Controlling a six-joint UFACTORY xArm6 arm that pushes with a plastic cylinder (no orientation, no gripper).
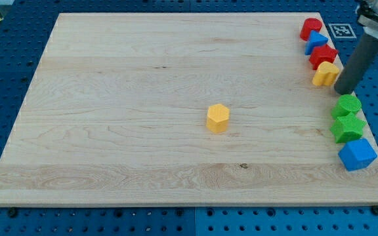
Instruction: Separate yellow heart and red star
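Observation:
The yellow heart (pixel 325 74) lies near the board's right edge, touching the red star (pixel 323 55) just above it. My tip (pixel 344 90) is at the end of the dark rod, just right of and slightly below the yellow heart, close to it or touching it. A blue triangular block (pixel 316 41) and a red round block (pixel 311 28) sit in a column above the red star.
A yellow hexagon (pixel 218 118) sits alone near the board's middle. Below my tip along the right edge are a green round block (pixel 347 104), a green star (pixel 347 127) and a blue cube (pixel 357 155). A printed marker tag (pixel 339 30) lies at the top right.

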